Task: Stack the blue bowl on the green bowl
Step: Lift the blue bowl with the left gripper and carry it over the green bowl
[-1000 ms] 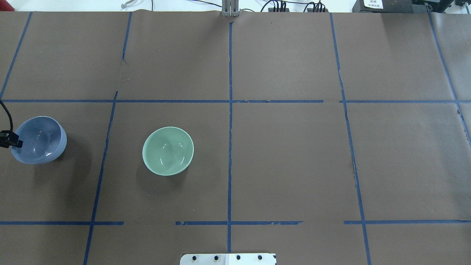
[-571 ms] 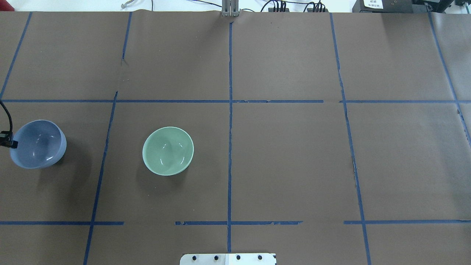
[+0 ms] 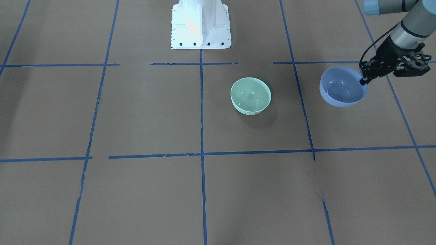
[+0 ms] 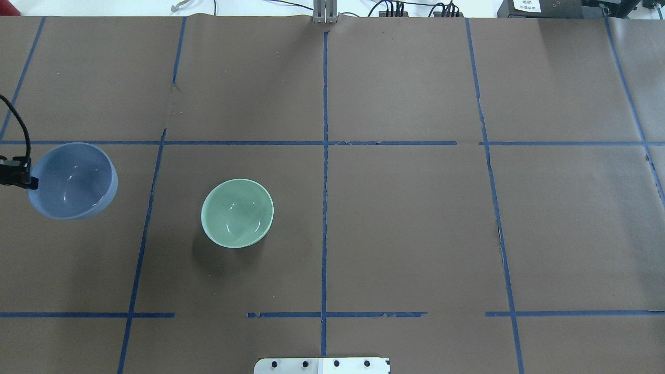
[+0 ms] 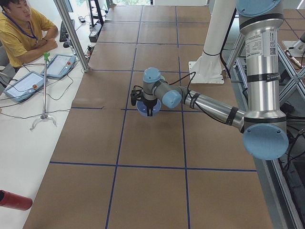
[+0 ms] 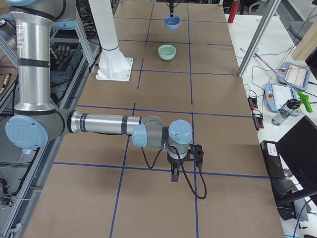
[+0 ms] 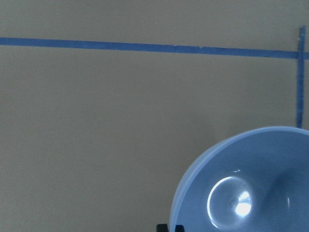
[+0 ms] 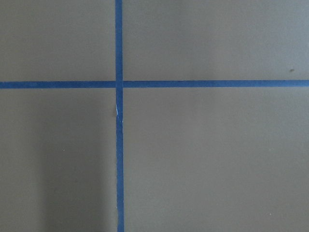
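You have the left gripper clamped on the rim of the blue bowl, pinching the wall on the side away from the green bowl. The blue bowl hangs mouth-up, clear of the desk, on the robot's left of the green bowl and well apart from it. The green bowl sits upright on the desk. The right gripper hovers near a tape cross, far from both bowls; whether it is wide or narrow, you cannot tell.
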Controlling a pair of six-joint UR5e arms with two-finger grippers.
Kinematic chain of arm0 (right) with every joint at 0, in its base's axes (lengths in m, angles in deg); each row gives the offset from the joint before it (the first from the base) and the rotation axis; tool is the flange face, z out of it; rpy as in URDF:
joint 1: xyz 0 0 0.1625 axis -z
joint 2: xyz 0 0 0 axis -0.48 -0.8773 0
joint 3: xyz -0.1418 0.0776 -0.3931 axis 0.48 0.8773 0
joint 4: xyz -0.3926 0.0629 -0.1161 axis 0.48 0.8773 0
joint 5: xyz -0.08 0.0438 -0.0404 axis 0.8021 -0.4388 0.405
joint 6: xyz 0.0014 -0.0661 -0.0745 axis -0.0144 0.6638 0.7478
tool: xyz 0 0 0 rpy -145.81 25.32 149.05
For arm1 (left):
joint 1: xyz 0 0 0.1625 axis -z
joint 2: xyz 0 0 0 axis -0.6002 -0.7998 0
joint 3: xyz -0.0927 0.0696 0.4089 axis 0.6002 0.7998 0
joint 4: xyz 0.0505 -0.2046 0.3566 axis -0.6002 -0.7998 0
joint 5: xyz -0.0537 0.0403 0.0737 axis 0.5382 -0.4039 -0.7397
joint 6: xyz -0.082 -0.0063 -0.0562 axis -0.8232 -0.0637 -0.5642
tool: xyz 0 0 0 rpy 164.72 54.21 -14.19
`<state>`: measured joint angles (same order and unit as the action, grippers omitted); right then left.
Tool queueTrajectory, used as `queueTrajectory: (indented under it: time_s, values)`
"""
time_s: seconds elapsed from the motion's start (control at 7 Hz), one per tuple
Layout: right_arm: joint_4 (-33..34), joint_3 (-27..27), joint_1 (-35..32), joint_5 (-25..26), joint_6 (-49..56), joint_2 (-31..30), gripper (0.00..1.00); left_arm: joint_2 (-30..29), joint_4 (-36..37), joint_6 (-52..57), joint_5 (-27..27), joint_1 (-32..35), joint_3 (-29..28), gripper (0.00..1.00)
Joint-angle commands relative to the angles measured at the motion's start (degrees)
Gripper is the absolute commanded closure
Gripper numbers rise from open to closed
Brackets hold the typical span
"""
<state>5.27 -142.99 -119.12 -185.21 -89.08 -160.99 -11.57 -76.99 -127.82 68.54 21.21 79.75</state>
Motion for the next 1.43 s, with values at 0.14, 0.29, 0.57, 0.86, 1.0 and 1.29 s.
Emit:
queueTrajectory:
  time_s: [0.14,0.29,0.57,0.86,1.0,1.29]
  values:
    - [0.0,0.0,0.0,0.0,0.0,0.0,0.00,-11.8,5.6,-21.8,-0.8,-12.4,3.6,1.00]
    - [0.1,0.0,0.0,-0.1,0.0,0.0,0.00,-16.5,8.9,-25.6,-5.7,-18.0,2.8,1.00]
    - [0.0,0.0,0.0,-0.1,0.0,0.0,0.00,-20.9,10.5,-28.1,-7.1,-21.6,0.6,1.00]
    - [0.0,0.0,0.0,0.0,0.0,0.0,0.00,-23.2,10.3,-29.3,-7.8,-22.4,-3.3,1.00]
    - [0.0,0.0,0.0,0.0,0.0,0.0,0.00,-23.2,10.3,-29.3,-8.0,-22.4,-4.3,1.00]
    - [0.0,0.0,0.0,0.0,0.0,0.0,0.00,-23.2,8.0,-29.3,-8.0,-22.4,-7.0,1.00]
